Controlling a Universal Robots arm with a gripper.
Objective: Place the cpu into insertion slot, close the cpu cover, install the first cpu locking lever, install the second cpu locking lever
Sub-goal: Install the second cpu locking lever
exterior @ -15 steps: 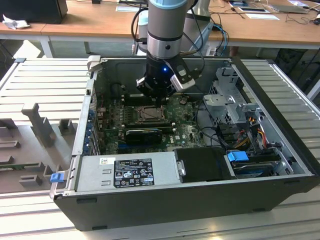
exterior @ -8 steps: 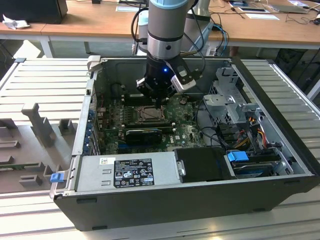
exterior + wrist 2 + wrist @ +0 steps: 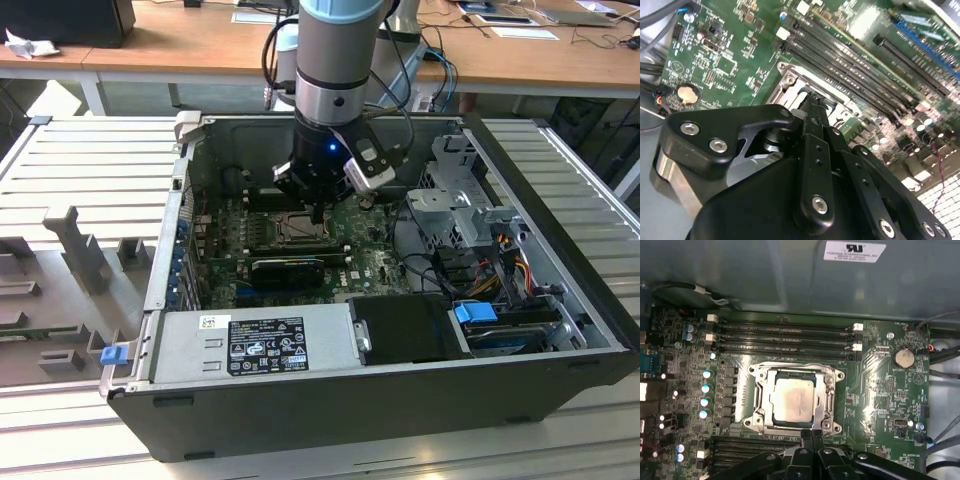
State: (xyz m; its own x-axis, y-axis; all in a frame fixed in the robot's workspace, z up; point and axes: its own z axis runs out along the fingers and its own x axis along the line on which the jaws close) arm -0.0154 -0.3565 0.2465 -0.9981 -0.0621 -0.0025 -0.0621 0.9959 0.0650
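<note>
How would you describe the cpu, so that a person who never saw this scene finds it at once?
Start at the green motherboard inside the open computer case. Near its middle sits a square metal frame, the cpu cover, between two groups of long black memory slots. The cpu is the pale silvery-grey square plate showing through the frame's window; the board around the frame is green or black.

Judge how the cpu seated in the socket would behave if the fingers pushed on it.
The cpu looks like a flat, rigid metal-topped square, so it likely won't flex. Framed by the cpu cover, it probably can't slide sideways. The smooth top may be slippery.
</note>
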